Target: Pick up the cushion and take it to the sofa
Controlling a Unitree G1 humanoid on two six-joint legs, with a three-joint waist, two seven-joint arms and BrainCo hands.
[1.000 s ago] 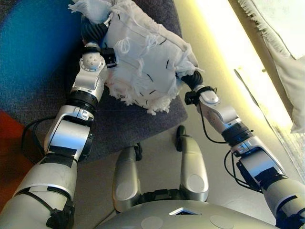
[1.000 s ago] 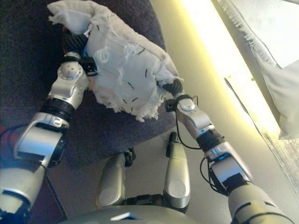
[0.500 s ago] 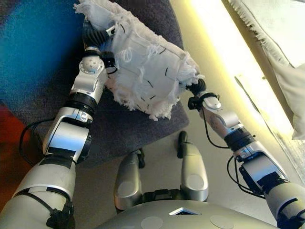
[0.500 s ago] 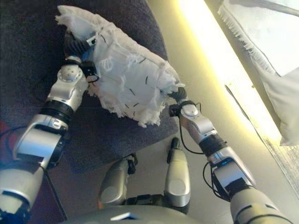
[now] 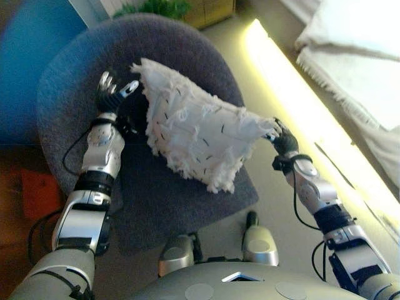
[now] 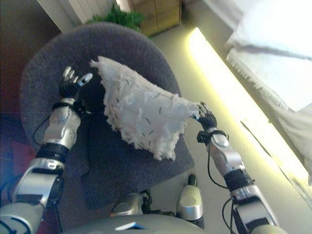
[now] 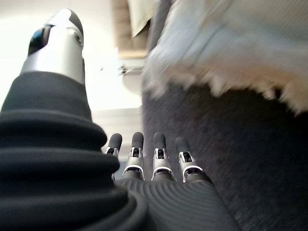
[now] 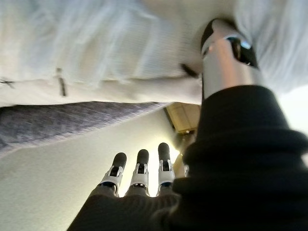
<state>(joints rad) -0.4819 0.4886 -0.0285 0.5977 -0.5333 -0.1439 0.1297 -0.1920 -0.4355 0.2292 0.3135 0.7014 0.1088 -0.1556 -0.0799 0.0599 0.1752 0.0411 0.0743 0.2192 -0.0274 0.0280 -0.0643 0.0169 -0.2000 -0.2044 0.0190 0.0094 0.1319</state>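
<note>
The white fringed cushion [image 5: 194, 134] hangs tilted over a grey round chair [image 5: 187, 44], its lower fringe close to the seat. My left hand [image 5: 109, 100] is just left of the cushion's upper corner. In the left wrist view its fingers [image 7: 159, 154] are straight and hold nothing, and the cushion [image 7: 231, 43] is off them. My right hand [image 5: 285, 142] is at the cushion's right corner. Its thumb [image 8: 226, 53] lies against the cloth [image 8: 96, 48] and its fingers [image 8: 142, 168] are straight. A white fringed throw [image 5: 356, 69] covers what looks like the sofa at the right.
A bright strip of light [image 5: 294, 87] runs along the floor between the chair and the throw. A plant and a wooden box [image 6: 146, 14] stand behind the chair. A blue surface [image 5: 31, 56] and an orange patch [image 5: 37, 194] lie at the left.
The camera has tipped up, showing more of the chair. Both arms have spread and reached further out. The cushion has tilted; the left hand has come off its side.
</note>
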